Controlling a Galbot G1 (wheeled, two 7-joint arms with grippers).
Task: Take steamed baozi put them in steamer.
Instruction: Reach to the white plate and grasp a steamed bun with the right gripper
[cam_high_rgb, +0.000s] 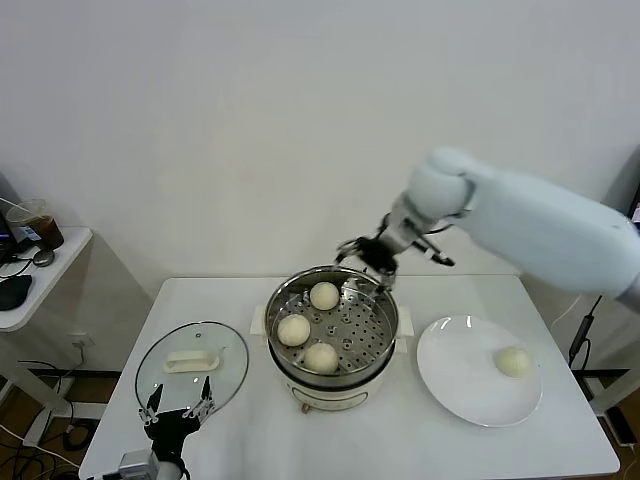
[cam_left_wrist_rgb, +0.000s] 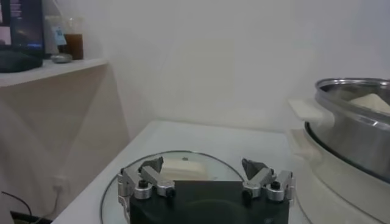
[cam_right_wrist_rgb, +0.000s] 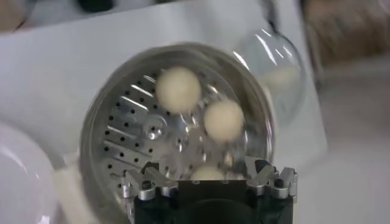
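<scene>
The steamer (cam_high_rgb: 378, 340) stands mid-table with three baozi on its perforated tray: one at the back (cam_high_rgb: 324, 295), one at the left (cam_high_rgb: 293, 329), one at the front (cam_high_rgb: 320, 357). A fourth baozi (cam_high_rgb: 513, 361) lies on the white plate (cam_high_rgb: 460, 385) to the right. My right gripper (cam_high_rgb: 365, 255) hovers open and empty above the steamer's far rim. In the right wrist view the gripper (cam_right_wrist_rgb: 204, 168) looks down into the steamer (cam_right_wrist_rgb: 116, 140) at the baozi (cam_right_wrist_rgb: 178, 89). My left gripper (cam_high_rgb: 180, 408) is parked open at the front left, over the glass lid (cam_high_rgb: 192, 365).
The glass lid with its cream handle lies flat, left of the steamer, and shows under the left gripper (cam_left_wrist_rgb: 202, 165) in the left wrist view (cam_left_wrist_rgb: 183, 167). A low side table (cam_high_rgb: 40, 270) with a cup stands off to the left. A wall runs behind the table.
</scene>
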